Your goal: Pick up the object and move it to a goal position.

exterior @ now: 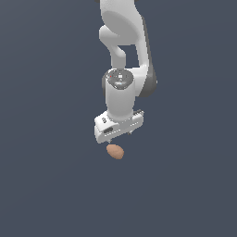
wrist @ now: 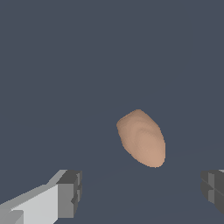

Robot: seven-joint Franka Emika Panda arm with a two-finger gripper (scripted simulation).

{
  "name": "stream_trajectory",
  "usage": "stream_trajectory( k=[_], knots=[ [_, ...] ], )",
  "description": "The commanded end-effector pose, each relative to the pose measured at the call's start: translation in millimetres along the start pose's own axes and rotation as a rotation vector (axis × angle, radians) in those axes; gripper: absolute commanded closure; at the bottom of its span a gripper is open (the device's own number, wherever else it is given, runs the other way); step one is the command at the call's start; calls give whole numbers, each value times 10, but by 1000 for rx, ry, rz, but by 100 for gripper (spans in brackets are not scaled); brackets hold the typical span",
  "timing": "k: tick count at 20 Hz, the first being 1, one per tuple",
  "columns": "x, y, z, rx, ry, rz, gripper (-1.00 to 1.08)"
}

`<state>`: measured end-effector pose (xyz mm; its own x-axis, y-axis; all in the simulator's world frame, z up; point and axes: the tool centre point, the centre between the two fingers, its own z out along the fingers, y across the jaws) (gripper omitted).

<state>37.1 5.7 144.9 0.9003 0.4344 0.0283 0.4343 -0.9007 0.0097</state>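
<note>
- In the wrist view, one grey finger pad [wrist: 70,194] on its white mount sits at one side of the frame, and nothing touches it.
- The object [wrist: 142,138], a smooth peach-tan egg shape (plain surface, slightly dimpled), lies on the dark slate floor [wrist: 65,65] ahead of the gap between the fingers, closer to neither pad by much.
- The other finger pad [wrist: 213,189] shows at the opposite edge; the claw is spread wide apart, gripping nothing.
- In the exterior view, the white arm [exterior: 122,55] comes down from the top edge, and the gripper [exterior: 121,134] hangs just above the egg, which sits a little toward the exterior view's left of the hand's centre.
- Whether the fingertips reach the floor cannot be told.
</note>
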Motion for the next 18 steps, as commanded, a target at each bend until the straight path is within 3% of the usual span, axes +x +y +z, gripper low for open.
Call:
stream_trajectory(
  k=[1,18],
  knots=[
    [9,35,64,0,-4,-68,-92],
    [42,245,465,13,-22,-474,-92]
  ],
)
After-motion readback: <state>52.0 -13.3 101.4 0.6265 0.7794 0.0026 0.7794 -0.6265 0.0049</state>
